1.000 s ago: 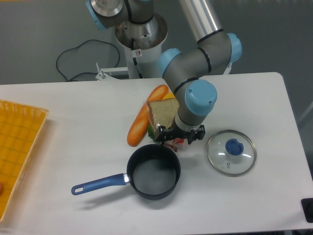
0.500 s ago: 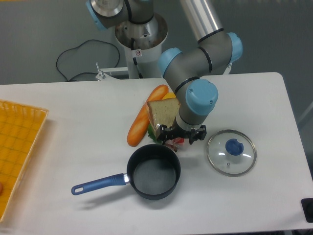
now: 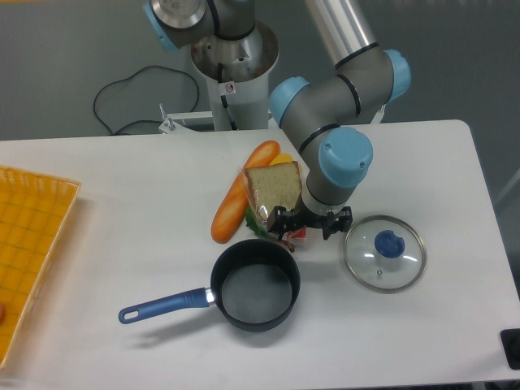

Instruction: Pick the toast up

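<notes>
- Counting what lies on the white desk (image 3: 122, 203): one toast (image 3: 273, 188), one loaf (image 3: 240, 197), one pot (image 3: 255, 285), one lid (image 3: 384, 253), one yellow tray (image 3: 28, 244) at the left edge, and a few small bits beside the toast, one yellow (image 3: 282, 159), one green (image 3: 253, 221), one red (image 3: 296, 234).
- One arm reaches down from above; its hand (image 3: 311, 223) sits low just right of the toast, between pot and lid.
- The fingers are wide apart: both show below the wrist from this view.
- The toast lies face up near the middle of the desk, beside the loaf on its left and touching or nearly touching the hand on its right, just behind the pot's rim.
- Compared with a second ago, the wrist and hand have shifted a little to the right, toward the lid; the toast, loaf, pot and lid lie where they were.
- The toast is a squarish tan slice with a darker crust, in clear glossy wrap.
- The loaf is long, smooth and orange, with rounded ends.
- The pot is round, dark and matt inside, with a long blue handle (image 3: 162, 305) pointing lower left.
- The lid is a flat glass disc with a metal rim and a blue knob.
- The tray has a grid pattern.
</notes>
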